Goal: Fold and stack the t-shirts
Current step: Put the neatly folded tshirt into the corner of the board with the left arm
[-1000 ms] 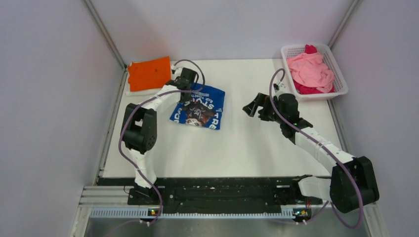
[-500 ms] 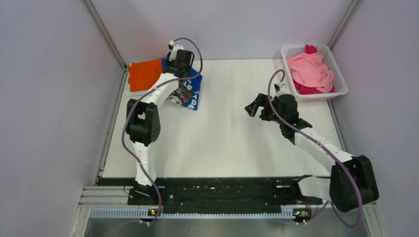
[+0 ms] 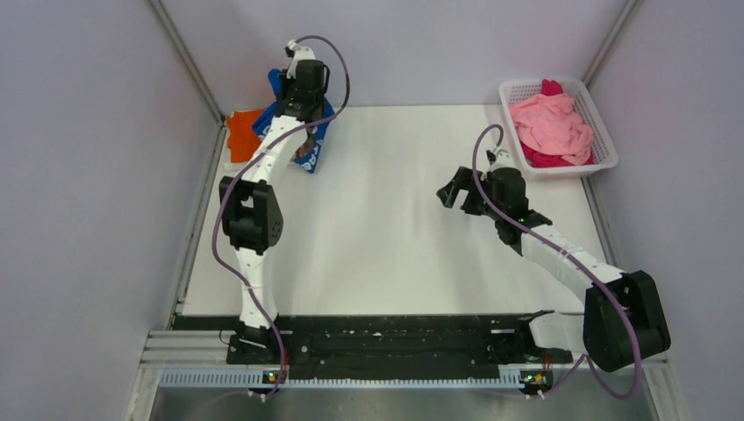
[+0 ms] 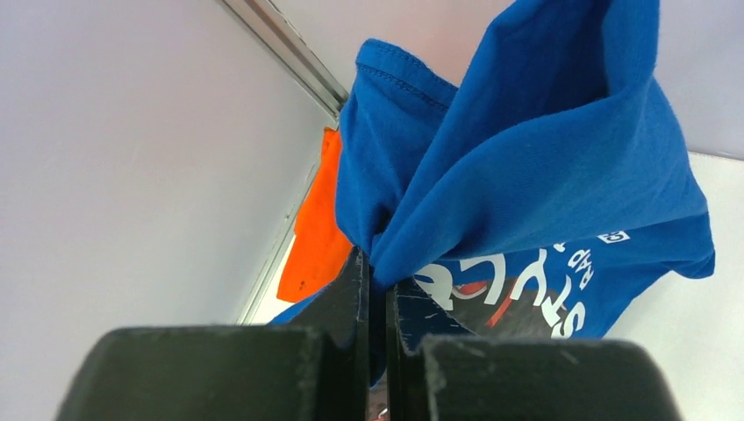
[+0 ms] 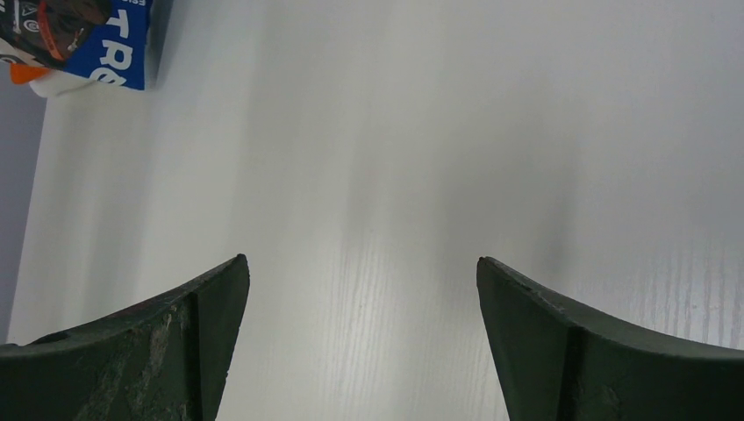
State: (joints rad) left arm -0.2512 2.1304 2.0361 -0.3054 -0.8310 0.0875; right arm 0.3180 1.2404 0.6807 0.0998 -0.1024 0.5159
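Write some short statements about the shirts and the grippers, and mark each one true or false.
1. The left gripper is shut on the blue t-shirt. True.
2. The pink t-shirts lie in the white basket. True.
3. The right gripper holds a pink t-shirt. False: it is open and empty, above the table.
4. The blue t-shirt lies flat on the table. False: it hangs bunched from the left gripper, near the orange t-shirt.

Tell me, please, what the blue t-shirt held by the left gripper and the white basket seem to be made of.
Blue t-shirt: soft knit cloth, probably cotton jersey, matte; it drapes in loose folds and shows a stitched hem.
White basket: likely moulded plastic; its thin mesh walls stand stiff. The finish is too small to judge.
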